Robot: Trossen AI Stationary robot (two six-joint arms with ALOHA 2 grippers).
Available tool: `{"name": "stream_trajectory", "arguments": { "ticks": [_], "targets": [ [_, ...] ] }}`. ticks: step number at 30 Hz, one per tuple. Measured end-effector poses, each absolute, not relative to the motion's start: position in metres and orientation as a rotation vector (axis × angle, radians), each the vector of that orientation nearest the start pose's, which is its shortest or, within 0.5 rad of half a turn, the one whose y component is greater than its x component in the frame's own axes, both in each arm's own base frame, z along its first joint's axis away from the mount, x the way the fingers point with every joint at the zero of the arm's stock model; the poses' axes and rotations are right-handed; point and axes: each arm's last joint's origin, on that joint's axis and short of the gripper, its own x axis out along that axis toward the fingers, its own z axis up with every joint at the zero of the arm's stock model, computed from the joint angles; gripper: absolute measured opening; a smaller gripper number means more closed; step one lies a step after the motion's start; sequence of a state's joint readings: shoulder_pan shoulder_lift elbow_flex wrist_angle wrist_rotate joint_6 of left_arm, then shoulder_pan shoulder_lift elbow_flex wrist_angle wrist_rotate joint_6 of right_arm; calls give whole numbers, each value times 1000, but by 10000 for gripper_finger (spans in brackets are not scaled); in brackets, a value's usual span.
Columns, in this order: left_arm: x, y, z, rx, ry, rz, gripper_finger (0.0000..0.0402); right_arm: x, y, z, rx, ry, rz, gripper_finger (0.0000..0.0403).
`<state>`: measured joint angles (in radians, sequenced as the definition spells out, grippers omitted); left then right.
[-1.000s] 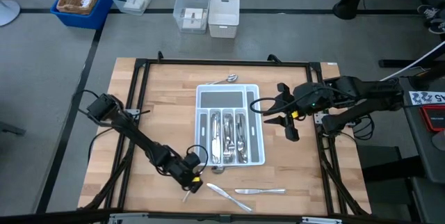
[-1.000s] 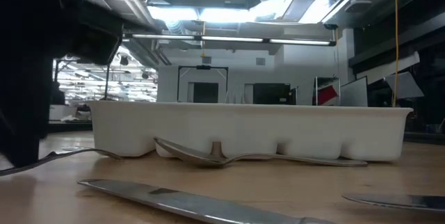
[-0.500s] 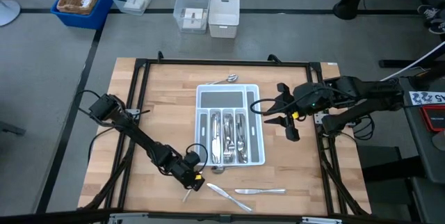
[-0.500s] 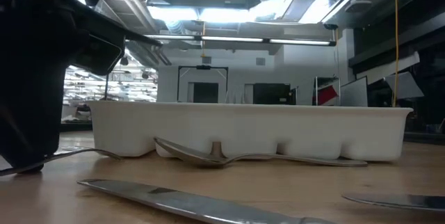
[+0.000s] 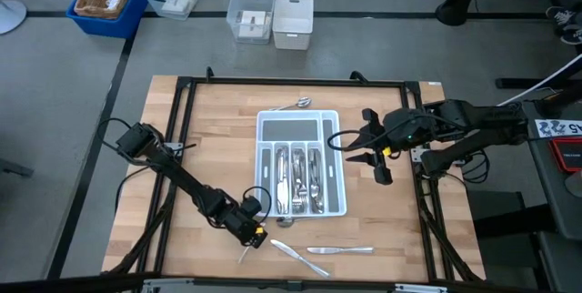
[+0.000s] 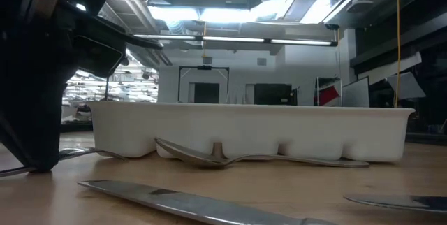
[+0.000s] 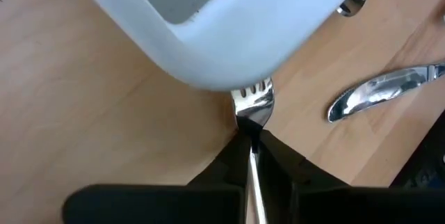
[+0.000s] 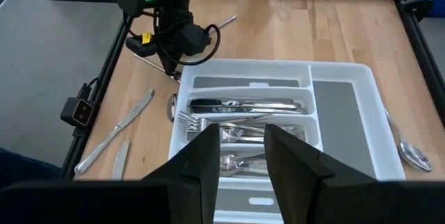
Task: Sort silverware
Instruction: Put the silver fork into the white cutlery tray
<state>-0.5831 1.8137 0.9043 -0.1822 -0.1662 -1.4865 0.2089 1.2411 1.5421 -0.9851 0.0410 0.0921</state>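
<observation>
**Left arm has a fork by the tray's front corner**

While the right arm just hangs off to the side, the left gripper (image 5: 249, 230) is down on the worktop near the front edge, right by the front left corner of the white tray (image 5: 333, 118). Its fingers (image 7: 278, 160) are pinched together on the handle of a fork (image 7: 253, 103), and from the wrist view you can see the tines poking out toward the tray's rounded corner, pretty much touching it or just under its lip, hard to say which. The fork looks to be lying low on the wood, not lifted.

The tray sits around the middle of the worktop. Its three long slots already hold a bunch of silverware (image 5: 298, 184), forks and knives lying lengthwise. The wide cross compartment at the tray's far end shows only grey liner.

Loose pieces on the wood: a spoon (image 5: 293, 105) just past the tray's far edge, another spoon (image 7: 374, 93) just off the tray's front edge, and two knives (image 5: 338, 250) close to the front edge of the worktop, both lying flat.

The right gripper (image 5: 345, 146) hovers over the tray's right rim, fingers (image 8: 203, 156) held partly apart with nothing between them.

Beyond the back edge, on the floor, there are a blue bin (image 5: 107, 0) and some clear plastic boxes (image 5: 251, 11).
</observation>
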Motion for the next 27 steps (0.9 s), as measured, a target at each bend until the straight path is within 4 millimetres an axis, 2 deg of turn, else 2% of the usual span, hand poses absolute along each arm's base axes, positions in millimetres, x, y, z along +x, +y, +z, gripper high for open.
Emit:
{"name": "stream_trajectory", "arguments": {
  "ticks": [10,20,27],
  "targets": [
    [280,-182,138,-889,979,209,2,220,45,420,-29,706,139,115],
    [283,-185,142,-930,955,165,1,217,45,417,-50,747,143,115],
    [294,-191,159,-995,809,12,1,214,44,414,-56,789,141,115]
  ]
}}
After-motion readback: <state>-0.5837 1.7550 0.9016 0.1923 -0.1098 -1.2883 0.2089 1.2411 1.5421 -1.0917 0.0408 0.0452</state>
